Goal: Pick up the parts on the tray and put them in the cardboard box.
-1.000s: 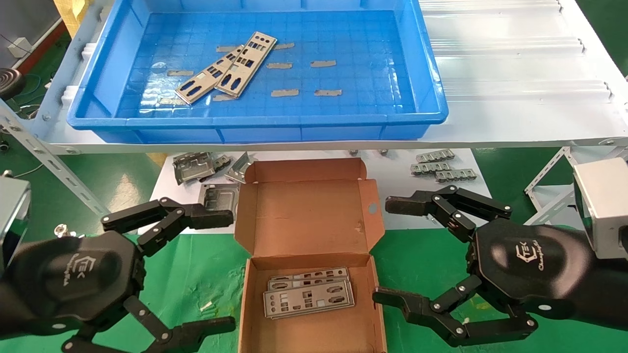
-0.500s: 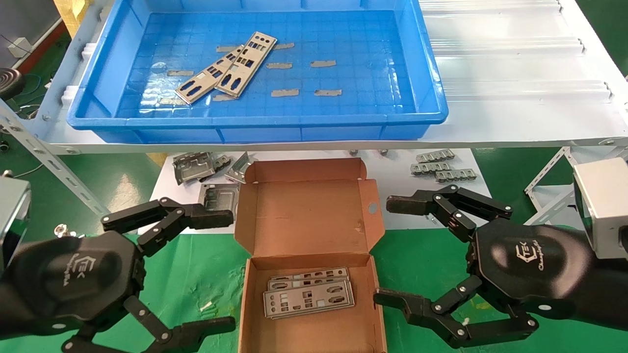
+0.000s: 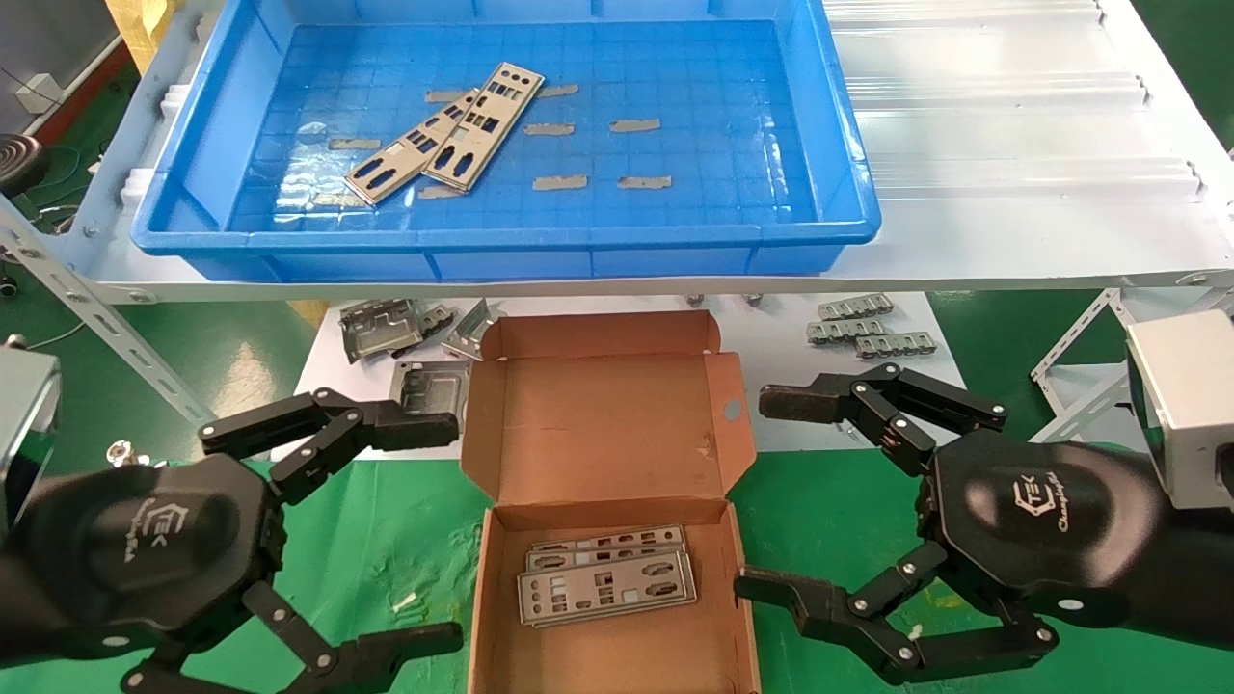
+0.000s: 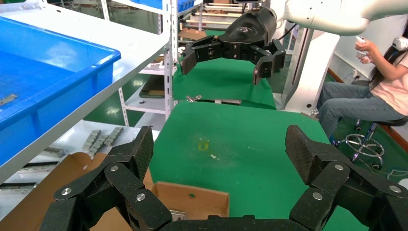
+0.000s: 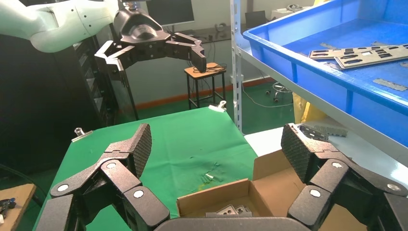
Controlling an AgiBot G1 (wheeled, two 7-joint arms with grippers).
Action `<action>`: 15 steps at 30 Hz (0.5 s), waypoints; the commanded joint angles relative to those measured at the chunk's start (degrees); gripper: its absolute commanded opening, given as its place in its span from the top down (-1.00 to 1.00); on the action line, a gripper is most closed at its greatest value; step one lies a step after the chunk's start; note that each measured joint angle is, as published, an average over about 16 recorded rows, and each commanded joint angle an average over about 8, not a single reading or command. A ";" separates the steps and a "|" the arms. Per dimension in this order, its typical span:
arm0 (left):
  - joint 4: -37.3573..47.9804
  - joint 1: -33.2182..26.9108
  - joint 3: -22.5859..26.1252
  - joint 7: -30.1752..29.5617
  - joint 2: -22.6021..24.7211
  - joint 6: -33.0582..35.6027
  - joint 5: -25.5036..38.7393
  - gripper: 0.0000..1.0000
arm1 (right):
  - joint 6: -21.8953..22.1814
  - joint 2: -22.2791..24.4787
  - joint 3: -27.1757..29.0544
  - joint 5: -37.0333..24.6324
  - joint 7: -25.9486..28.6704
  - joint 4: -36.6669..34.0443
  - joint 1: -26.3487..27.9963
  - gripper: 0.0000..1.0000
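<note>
Nothing has moved. Both tools, left tool and right tool, wait spread wide and empty beside the cardboard box; two parts remain in the upper-left tray.

head view: cardboard box near end cut by bottom edge | tray far rim cut by top edge | left gripper lower finger partly past bottom edge | wrist views: only a corner of the box's parts shows | seated person's head cut by the frame edge
</note>
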 commanded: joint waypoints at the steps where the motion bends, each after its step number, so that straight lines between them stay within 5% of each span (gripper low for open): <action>1: 0.00 0.00 0.00 0.00 0.00 0.00 0.00 -1.00 | 0.00 0.00 0.00 0.00 0.00 0.00 0.00 -1.00; 15: 0.00 0.00 0.00 0.00 0.00 0.00 0.00 -1.00 | 0.00 0.00 0.00 0.00 0.00 0.00 0.00 -1.00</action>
